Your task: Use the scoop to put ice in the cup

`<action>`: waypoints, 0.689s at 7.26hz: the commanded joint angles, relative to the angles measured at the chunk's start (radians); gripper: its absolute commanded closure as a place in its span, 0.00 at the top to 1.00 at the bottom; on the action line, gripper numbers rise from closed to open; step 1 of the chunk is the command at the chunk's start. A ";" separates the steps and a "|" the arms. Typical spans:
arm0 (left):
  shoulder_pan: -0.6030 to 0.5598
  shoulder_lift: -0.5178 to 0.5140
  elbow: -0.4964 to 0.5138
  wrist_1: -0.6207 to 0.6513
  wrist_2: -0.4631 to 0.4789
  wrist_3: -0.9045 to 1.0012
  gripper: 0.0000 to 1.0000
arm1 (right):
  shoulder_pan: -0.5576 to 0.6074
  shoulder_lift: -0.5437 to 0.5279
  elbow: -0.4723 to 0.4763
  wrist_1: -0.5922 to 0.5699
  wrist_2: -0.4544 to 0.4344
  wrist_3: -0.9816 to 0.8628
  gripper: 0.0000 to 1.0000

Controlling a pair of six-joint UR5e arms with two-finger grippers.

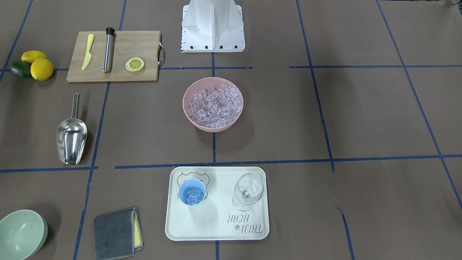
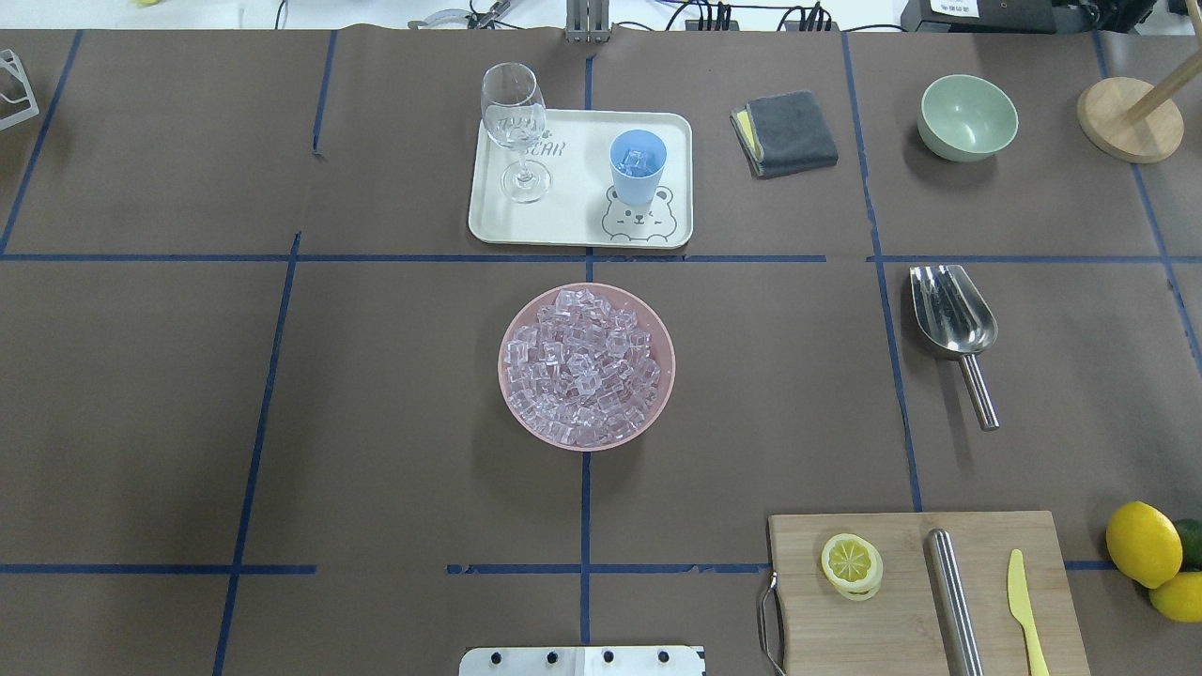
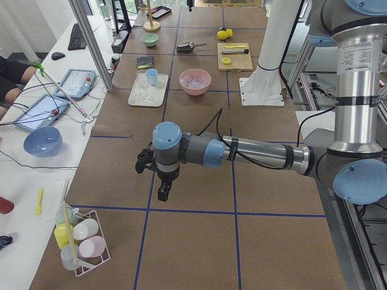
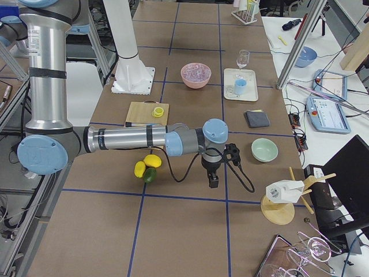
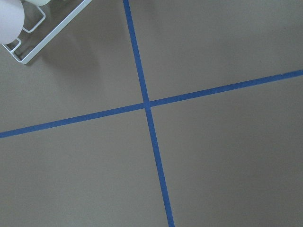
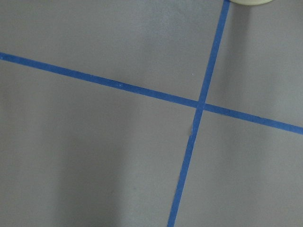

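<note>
The ice [image 1: 214, 103] [image 2: 582, 361] fills a pink bowl [image 1: 185, 108] at the table's middle. The light-blue cup [image 1: 192, 192] [image 2: 638, 165] stands upright on a white tray [image 1: 216, 224] and holds a few cubes. The steel scoop [image 1: 71, 135] [image 2: 953, 314] lies empty on the table on the robot's right, with no gripper near it. My left gripper [image 3: 163, 193] hangs over bare table at the left end; my right gripper [image 4: 213, 182] hangs near the right end. They show only in the side views, so I cannot tell whether they are open or shut.
A wine glass [image 1: 248, 189] shares the tray. A cutting board [image 1: 115, 54] carries a lemon slice, a steel cylinder [image 1: 108, 50] and a yellow knife. Lemons [image 1: 38, 65], a green bowl [image 1: 20, 233], a grey cloth [image 1: 115, 233] and a wooden stand [image 2: 1127, 117] lie on the robot's right.
</note>
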 commanded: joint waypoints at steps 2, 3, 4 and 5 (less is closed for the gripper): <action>0.002 -0.005 0.015 0.000 -0.002 0.001 1.00 | 0.018 0.014 0.079 -0.175 0.004 -0.035 1.00; 0.004 -0.011 0.056 0.000 -0.009 -0.001 1.00 | 0.019 0.008 0.107 -0.210 0.004 -0.035 1.00; 0.004 -0.006 0.068 0.014 -0.011 -0.001 1.00 | 0.019 0.006 0.101 -0.205 0.004 -0.035 1.00; 0.001 -0.008 0.064 0.068 -0.038 -0.001 1.00 | 0.018 0.008 0.097 -0.205 0.004 -0.033 1.00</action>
